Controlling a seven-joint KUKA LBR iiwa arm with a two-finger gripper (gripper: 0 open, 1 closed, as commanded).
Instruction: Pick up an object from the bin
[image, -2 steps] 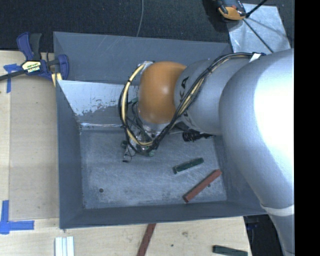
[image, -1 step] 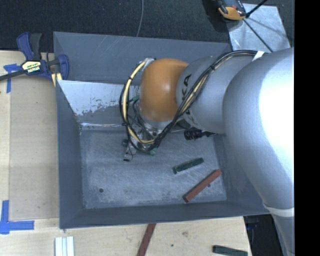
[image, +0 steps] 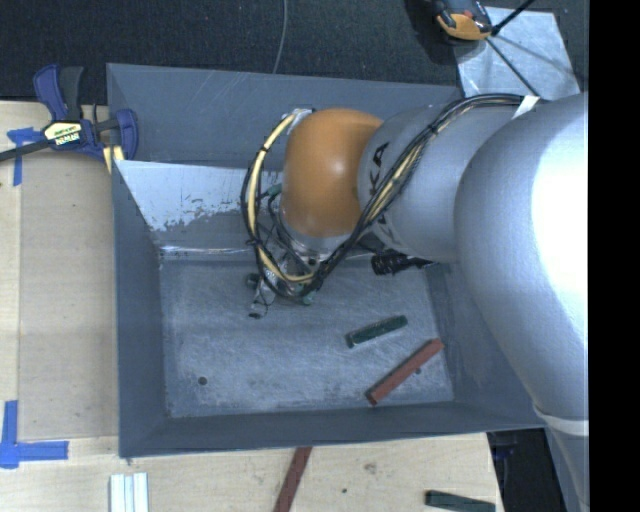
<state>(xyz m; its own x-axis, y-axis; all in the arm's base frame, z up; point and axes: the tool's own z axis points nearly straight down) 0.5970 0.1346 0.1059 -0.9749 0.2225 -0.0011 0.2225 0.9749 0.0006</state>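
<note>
My gripper (image: 266, 293) hangs low over the back-left part of the bin floor, below the orange cover, mostly hidden by cables. A dark green flat stick (image: 377, 331) lies on the floor to its right, angled slightly. Nearer the front right corner rests a reddish-brown stick (image: 404, 371), tilted up to the right. Both sticks lie apart from the gripper, and I see nothing held in it.
The large grey arm covers the bin's right and back side. A tiny dark speck (image: 203, 380) sits on the floor at the front left. The bin's sloped walls ring the floor closely.
</note>
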